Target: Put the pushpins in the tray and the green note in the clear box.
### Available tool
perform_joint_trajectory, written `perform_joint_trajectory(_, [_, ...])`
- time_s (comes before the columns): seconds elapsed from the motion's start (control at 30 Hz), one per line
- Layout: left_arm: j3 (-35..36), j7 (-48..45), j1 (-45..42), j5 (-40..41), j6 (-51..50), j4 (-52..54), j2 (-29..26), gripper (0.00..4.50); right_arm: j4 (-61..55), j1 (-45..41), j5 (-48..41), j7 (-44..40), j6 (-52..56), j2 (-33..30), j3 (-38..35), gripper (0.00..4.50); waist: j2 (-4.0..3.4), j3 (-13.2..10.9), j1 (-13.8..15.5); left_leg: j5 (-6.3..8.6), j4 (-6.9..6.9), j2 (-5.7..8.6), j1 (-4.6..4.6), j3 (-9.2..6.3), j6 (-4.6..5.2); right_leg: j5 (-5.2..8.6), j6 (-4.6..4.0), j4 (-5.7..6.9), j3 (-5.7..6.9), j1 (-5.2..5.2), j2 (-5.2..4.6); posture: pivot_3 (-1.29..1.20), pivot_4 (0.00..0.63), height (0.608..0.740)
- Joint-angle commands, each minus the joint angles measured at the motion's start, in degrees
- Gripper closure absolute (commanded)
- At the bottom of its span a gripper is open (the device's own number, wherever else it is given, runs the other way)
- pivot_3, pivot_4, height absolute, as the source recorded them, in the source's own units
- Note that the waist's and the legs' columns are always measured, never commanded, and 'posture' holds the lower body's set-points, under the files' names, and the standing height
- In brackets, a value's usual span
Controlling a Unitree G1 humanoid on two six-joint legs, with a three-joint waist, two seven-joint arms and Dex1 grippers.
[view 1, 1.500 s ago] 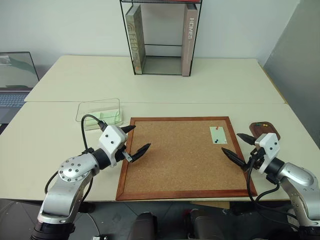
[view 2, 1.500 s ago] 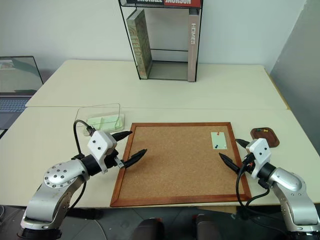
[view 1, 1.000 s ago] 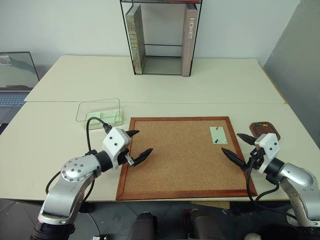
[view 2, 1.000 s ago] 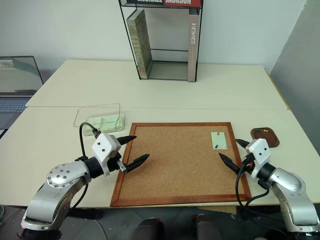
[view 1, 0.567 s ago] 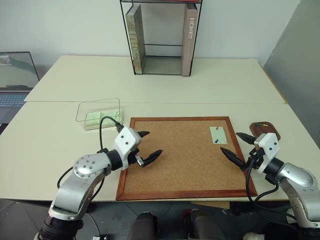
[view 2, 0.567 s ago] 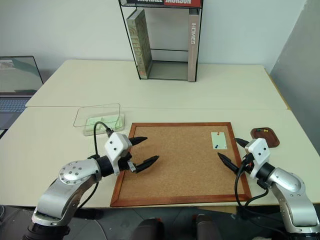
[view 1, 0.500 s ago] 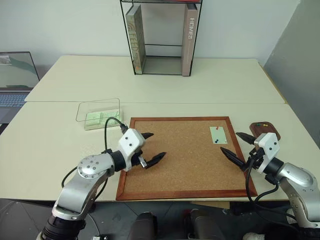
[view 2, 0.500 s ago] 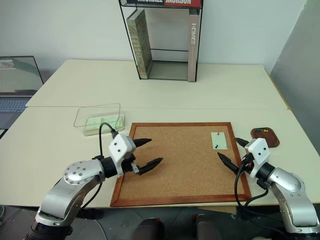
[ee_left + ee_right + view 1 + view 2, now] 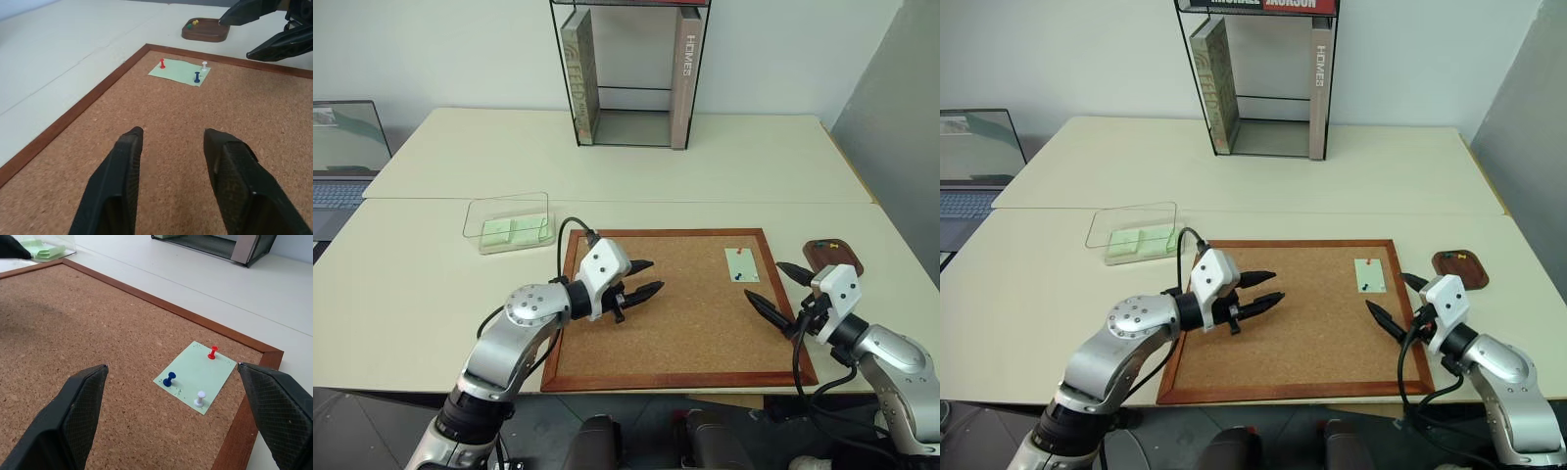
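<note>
Corkboard flat on table, shelf behind it. Clear box left of board, green slips inside. Left gripper over board's left half, fingers partly apart, empty. Right gripper at board's right edge, jaws wide, empty. Tray just right of board. Green note in far right corner, pinned by red, blue, white pushpins.

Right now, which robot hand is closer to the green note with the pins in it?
The right end effector is closer, just beside the green note. The left end effector hovers over the corkboard's middle, farther away.
</note>
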State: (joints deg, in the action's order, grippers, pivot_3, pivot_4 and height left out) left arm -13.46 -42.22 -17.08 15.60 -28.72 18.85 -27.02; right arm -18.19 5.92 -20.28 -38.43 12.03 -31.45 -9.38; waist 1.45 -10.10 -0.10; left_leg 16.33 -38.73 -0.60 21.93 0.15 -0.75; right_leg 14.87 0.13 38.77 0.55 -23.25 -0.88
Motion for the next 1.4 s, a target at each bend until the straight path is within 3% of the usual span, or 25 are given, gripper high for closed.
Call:
perform_joint_trajectory(0.03, [-1.84,-0.53,-1.64,-0.93,0.74,-1.41,1.21,3.33,-2.68,-0.03,0.05,0.37,-0.94,0.03,-0.42,0.0,0.0,0.0,0.0,0.0,0.0,0.0,0.0,0.0,0.0,0.0,0.0,0.0,-0.01,0.0,0.0,0.0,0.15,0.74])
perform_joint_trajectory(0.2, [-6.82,-2.59,-2.44,-4.93,5.08,-6.45,1.5,4.3,-2.82,-0.73,0.09,0.82,-0.3,0.27,-0.12,0.0,0.0,0.0,0.01,0.0,0.0,0.0,0.01,0.0,0.0,0.0,0.0,0.0,0.0,0.0,0.01,0.0,0.15,0.74])
perform_joint_trajectory(0.27, [-7.64,-2.35,-2.78,-5.51,5.81,-9.17,2.87,4.49,-2.76,-1.26,-0.21,0.91,0.3,0.32,0.03,0.0,0.0,0.0,0.01,0.0,0.0,0.01,0.01,0.01,0.0,0.0,0.0,-0.01,-0.01,0.0,0.01,0.0,0.15,0.74])
perform_joint_trajectory(0.6, [-9.17,-3.3,-3.4,-9.21,14.55,-23.31,7.65,4.49,0.84,-10.18,-1.57,3.36,10.15,0.11,1.49,0.0,-0.03,0.03,0.08,0.0,-0.06,0.03,0.0,0.0,0.01,-0.02,0.03,0.03,-0.01,0.02,-0.01,0.0,0.15,0.74])
perform_joint_trajectory(1.13, [-8.75,-5.04,-0.39,-9.83,14.01,-20.43,6.65,4.49,23.46,-28.49,7.2,3.35,11.43,0.3,8.61,0.0,-0.12,0.09,-0.13,-0.04,-0.05,0.04,-0.01,0.02,0.07,-0.06,0.07,0.01,-0.03,0.04,-0.02,0.0,0.15,0.74])
perform_joint_trajectory(1.17, [-8.72,-5.05,-0.17,-9.9,13.89,-20.14,6.55,4.5,24.56,-29.06,7.72,3.41,10.88,0.5,8.91,0.39,-0.12,0.09,-0.15,-0.04,-0.04,0.03,-0.01,0.02,0.07,-0.06,0.07,0.0,-0.03,0.03,-0.02,0.0,0.15,0.74])
perform_joint_trajectory(1.4, [-8.59,-5.15,0.39,-10.1,13.39,-19.24,6.2,4.5,28.51,-30.65,9.53,3.77,8.83,1.89,9.47,1.68,-0.12,0.09,-0.18,-0.04,-0.01,0.02,-0.01,0.02,0.07,-0.05,0.07,0.0,-0.02,0.03,-0.01,0.0,0.15,0.74])
